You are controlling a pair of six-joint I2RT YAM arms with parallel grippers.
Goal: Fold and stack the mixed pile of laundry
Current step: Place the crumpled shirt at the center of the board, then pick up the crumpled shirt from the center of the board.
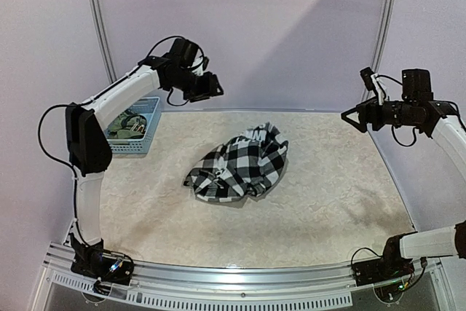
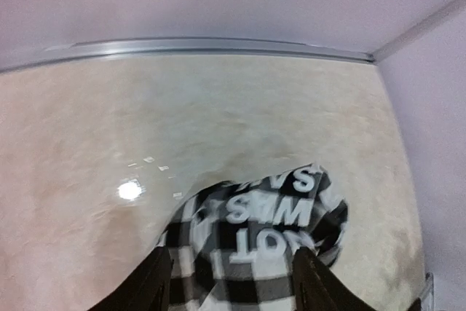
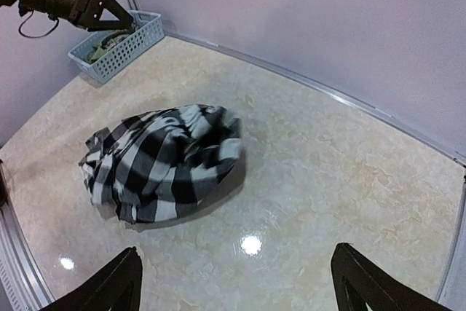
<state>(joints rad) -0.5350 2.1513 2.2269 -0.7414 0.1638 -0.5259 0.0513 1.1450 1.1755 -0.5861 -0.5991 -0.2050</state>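
The black-and-white checked shirt [image 1: 240,165] lies crumpled in a heap at the middle of the table, apart from both grippers. My left gripper [image 1: 213,88] hangs high above the table's back left, open, with nothing between its fingers. In the left wrist view the shirt [image 2: 269,238] shows blurred far below the gripper [image 2: 234,271], white letters on it. My right gripper [image 1: 349,116] is raised at the right, open wide and empty. In the right wrist view the shirt [image 3: 164,158] lies ahead and left of that gripper [image 3: 237,282]. An olive-green garment [image 1: 129,125] sits bunched in the basket.
A light blue lattice basket [image 1: 133,148] stands at the table's back left corner, under the left arm. A metal rail [image 2: 218,47] and purple walls close the far side. Bare beige tabletop [image 1: 328,194] surrounds the shirt.
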